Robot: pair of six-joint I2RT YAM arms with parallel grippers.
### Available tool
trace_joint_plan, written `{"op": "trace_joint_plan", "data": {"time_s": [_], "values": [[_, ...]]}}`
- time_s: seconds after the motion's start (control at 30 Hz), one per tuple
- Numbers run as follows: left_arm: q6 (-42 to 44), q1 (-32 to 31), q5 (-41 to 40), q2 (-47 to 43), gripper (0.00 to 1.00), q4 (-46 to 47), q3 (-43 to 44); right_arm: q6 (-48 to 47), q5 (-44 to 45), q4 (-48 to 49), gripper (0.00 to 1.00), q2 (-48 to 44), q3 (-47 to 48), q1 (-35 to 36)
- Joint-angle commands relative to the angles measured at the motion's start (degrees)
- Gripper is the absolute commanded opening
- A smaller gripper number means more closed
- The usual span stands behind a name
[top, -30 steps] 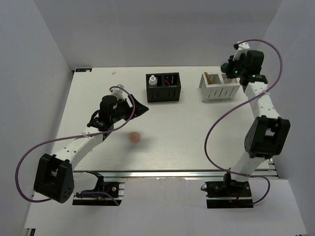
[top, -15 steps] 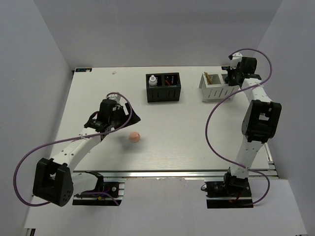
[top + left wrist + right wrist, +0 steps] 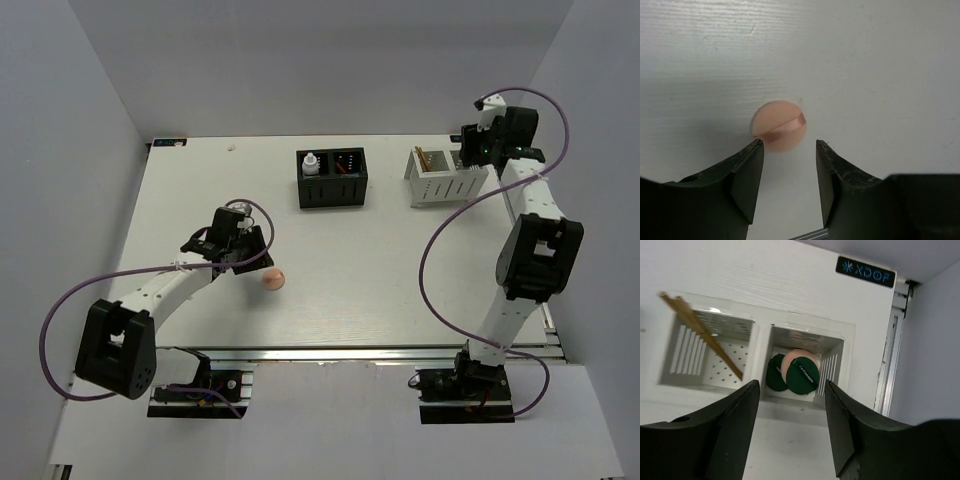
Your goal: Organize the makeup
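Left pincer [image 3: 788, 147] has advanced; pink disc [image 3: 779, 126] lies just beyond its tips.

Bright even light, soft shadows, wrist foregrounds perhaps blurred.

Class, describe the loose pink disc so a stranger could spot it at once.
On the white table, look near left, by the left hand. A small round pink disc lies there. It alone lies loose, not inside the white box.
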Motion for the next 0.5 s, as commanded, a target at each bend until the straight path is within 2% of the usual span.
{"op": "trace_joint_plan", "data": {"time_s": [0.0,0.17,0.47], "values": [[2.6,-0.3,-1.8,1.8,0.56,-2.8,0.2,-1.1,-9.2,4.2,0.61,-9.6,-1.6,-0.9],[4.6,-1.9,-2.4,7.0,0.55,-2.9,0.5,1.8,-18.9,11.0,0.62,-18.3,-10.4,-0.9],[4.7,-2.7,-4.1,12.7,0.5,-0.5,1.2,9.1,-28.9,11.1,0.62,-24.7,-15.2,-0.5]]}}
